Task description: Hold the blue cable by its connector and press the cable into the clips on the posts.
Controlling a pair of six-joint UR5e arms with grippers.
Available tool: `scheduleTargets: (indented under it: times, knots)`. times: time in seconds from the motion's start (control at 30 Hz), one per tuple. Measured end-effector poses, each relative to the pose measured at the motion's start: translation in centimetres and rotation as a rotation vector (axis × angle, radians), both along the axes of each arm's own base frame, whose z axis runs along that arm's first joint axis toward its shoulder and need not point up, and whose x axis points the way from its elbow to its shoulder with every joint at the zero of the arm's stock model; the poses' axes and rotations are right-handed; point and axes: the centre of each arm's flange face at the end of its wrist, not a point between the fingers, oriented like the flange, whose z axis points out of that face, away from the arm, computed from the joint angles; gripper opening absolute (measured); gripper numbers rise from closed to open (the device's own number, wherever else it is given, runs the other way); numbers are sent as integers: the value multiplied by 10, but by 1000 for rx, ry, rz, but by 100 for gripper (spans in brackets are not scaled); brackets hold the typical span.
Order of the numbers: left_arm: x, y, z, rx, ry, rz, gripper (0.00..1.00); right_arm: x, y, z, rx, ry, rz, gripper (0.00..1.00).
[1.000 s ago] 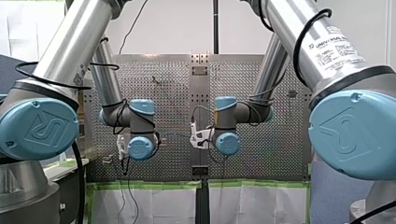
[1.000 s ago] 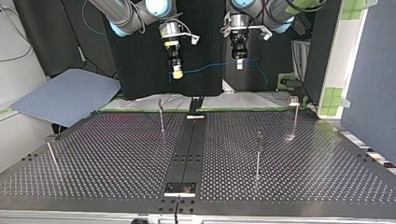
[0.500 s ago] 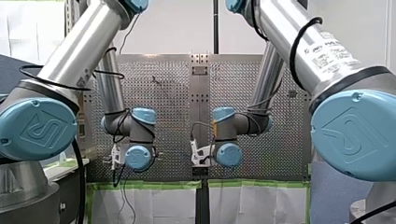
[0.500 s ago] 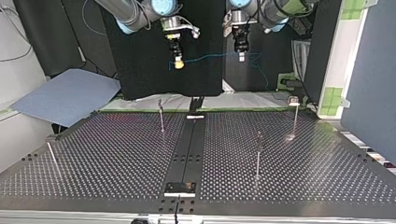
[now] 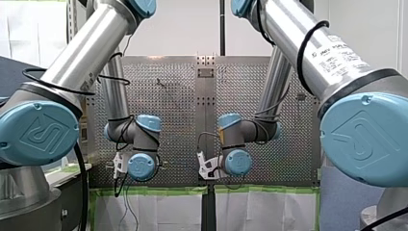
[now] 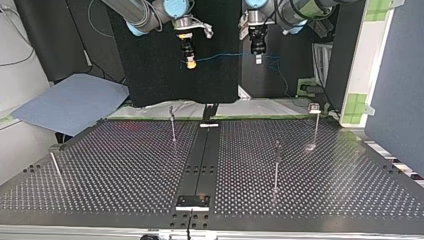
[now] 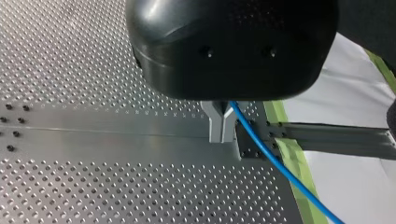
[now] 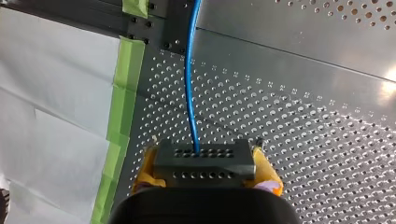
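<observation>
Perforated table [image 6: 125, 165] w/ posts [image 6: 276, 167] well apart from blue cable [image 6: 220, 56], pinched in L fingers [image 7: 215, 127], connector [image 8: 204, 161] in R fingers [image 8: 267, 173].

Perforated metal table [image 8: 327, 60] with dull sheen, smooth plastic-sheathed blue cable [image 8: 188, 84], matt green tape [image 8: 122, 102], white paper [image 8: 56, 93]

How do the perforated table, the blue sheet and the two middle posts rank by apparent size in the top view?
1. perforated table
2. blue sheet
3. nearer post and farther post: the nearer looks taller, but it stands closer to the camera, so I leave them unranked.
</observation>
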Motion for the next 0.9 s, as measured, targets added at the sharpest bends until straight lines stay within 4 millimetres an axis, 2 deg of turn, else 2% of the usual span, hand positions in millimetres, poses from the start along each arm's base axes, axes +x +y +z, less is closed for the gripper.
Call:
scheduleTargets:
  times: [0.07,0.37,0.7,0.9]
  knots:
    - [0,-2,4,-10,-7,-6,0,2,-2,3,-4,-8,2,0]
    - [1,-4,27,-34,-15,-11,0,23,-8,47,-29,-127,25,0]
    - [9,5,53,-45,-16,16,0,50,-24,111,-72,-214,93,0]
    - [21,17,71,-27,-10,24,0,58,-35,155,-103,-249,92,0]
